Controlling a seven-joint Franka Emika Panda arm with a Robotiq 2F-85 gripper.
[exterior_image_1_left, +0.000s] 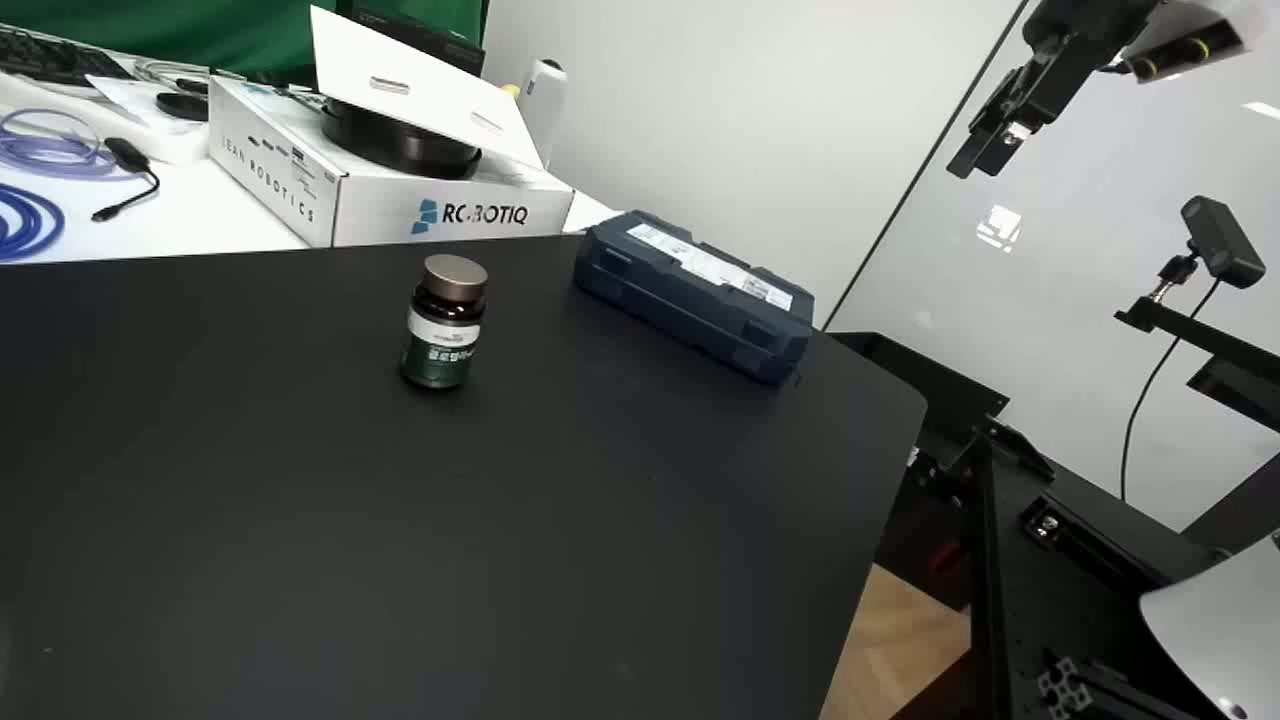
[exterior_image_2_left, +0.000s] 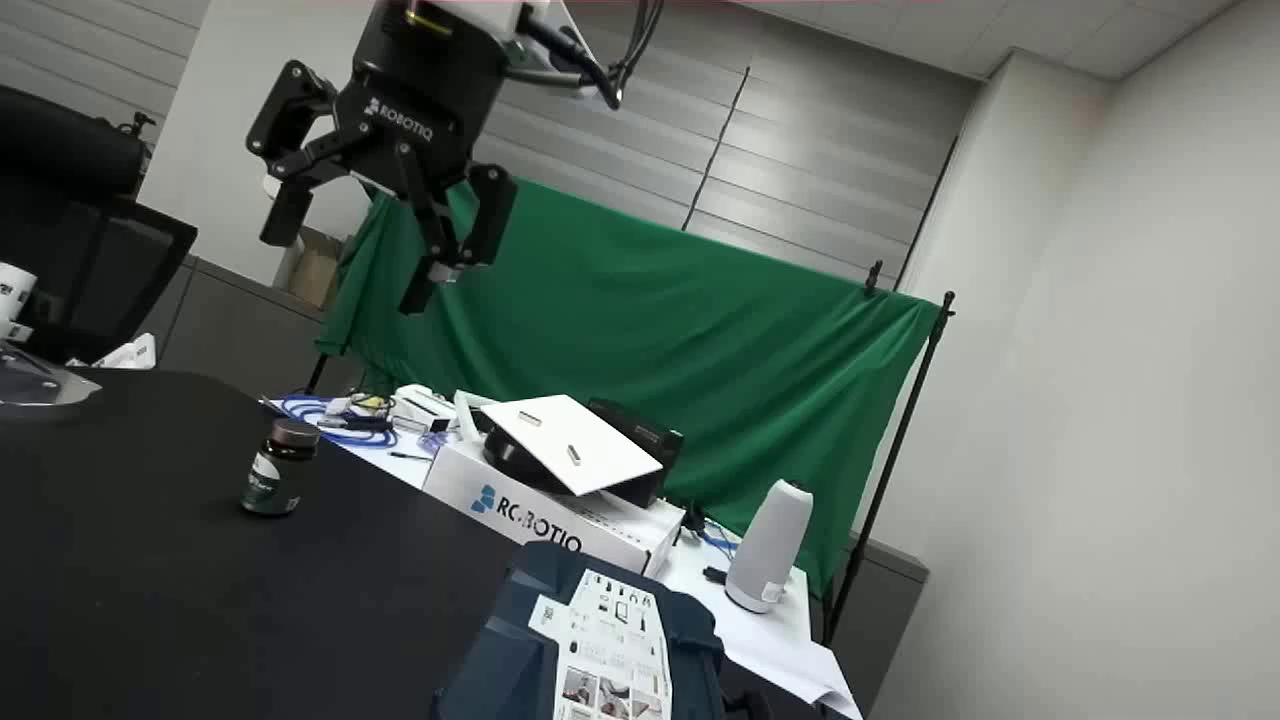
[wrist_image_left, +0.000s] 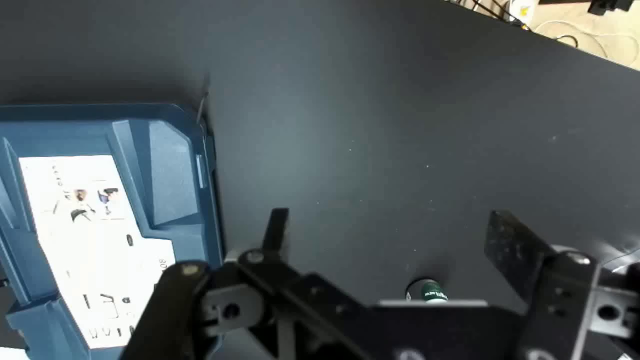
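See Robotiq gripper (exterior_image_2_left: 344, 274) spread & empty, hung above black tabletop (exterior_image_1_left: 450, 540) prob. for clearance, w/ green-labelled pill bottle (exterior_image_1_left: 442, 335) upright there, prob. for stability, apart from navy tool case (exterior_image_1_left: 690, 305).

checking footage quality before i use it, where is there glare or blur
Wrist view: end effector looks soft, case label partly washed out; in an exterior view, bright reflections on the glossy wall; in an exterior view, bottle lettering too fuzzy to read.

We take this for a robotics lab: beyond the worktop (exterior_image_1_left: 500, 540) are a Robotiq box (exterior_image_1_left: 390, 205), blue coils (exterior_image_1_left: 42, 232) and a green backdrop (exterior_image_2_left: 640, 300).
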